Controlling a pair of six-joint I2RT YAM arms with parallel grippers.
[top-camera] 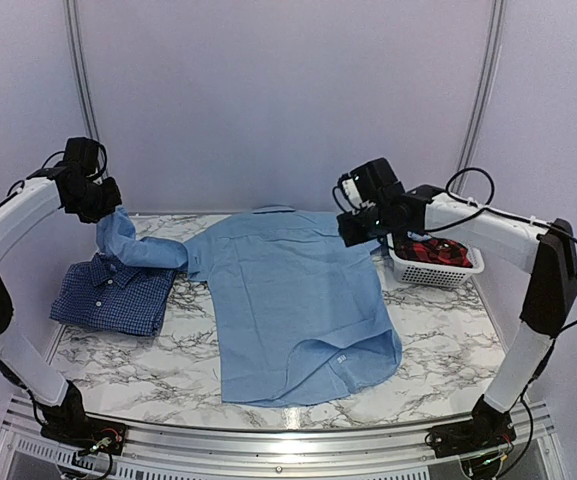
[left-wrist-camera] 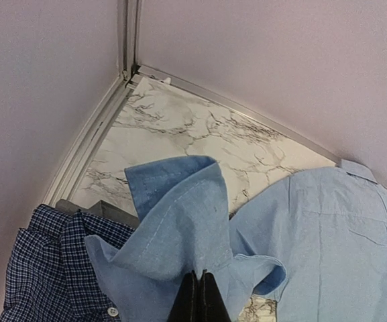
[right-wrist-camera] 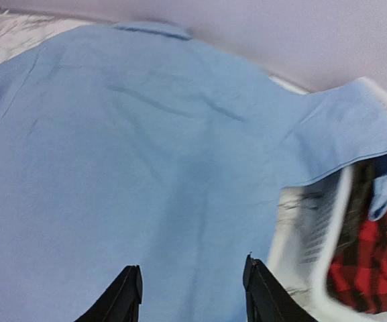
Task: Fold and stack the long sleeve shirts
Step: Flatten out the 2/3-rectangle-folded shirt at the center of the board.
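Marble-patterned table (top-camera: 438,340) is enclosed by plain pale walls (top-camera: 268,100) on 3 sides. 2 shirts are laid on it.

The light blue shirt (top-camera: 288,300) is spread flat across the middle of the table, collar toward the far wall and hem toward the arm bases. One sleeve (top-camera: 133,245) is drawn out to the left and lifted off the surface. Its end is pinched in the left gripper (top-camera: 103,205), which is held above the far left part of the table. In the left wrist view the 2 dark fingers (left-wrist-camera: 198,298) are pressed together with folds of that sleeve (left-wrist-camera: 180,228) gathered around them.

The dark blue checked shirt (top-camera: 113,295) is lying folded at the left side of the table, beneath the raised sleeve and just beside the light blue shirt's shoulder.

The right gripper (top-camera: 358,232) is held over the far right shoulder of the light blue shirt. In the right wrist view its jaws (right-wrist-camera: 193,295) are parted, and nothing is seen between them but the cloth below.

A white basket (top-camera: 438,270) is placed at the far right, with red and black checked cloth (top-camera: 433,250) inside it. The other sleeve (right-wrist-camera: 354,134) is draped over the basket's rim (right-wrist-camera: 314,255); that view is blurred, so its cuff possibly touches the red cloth (right-wrist-camera: 374,268).
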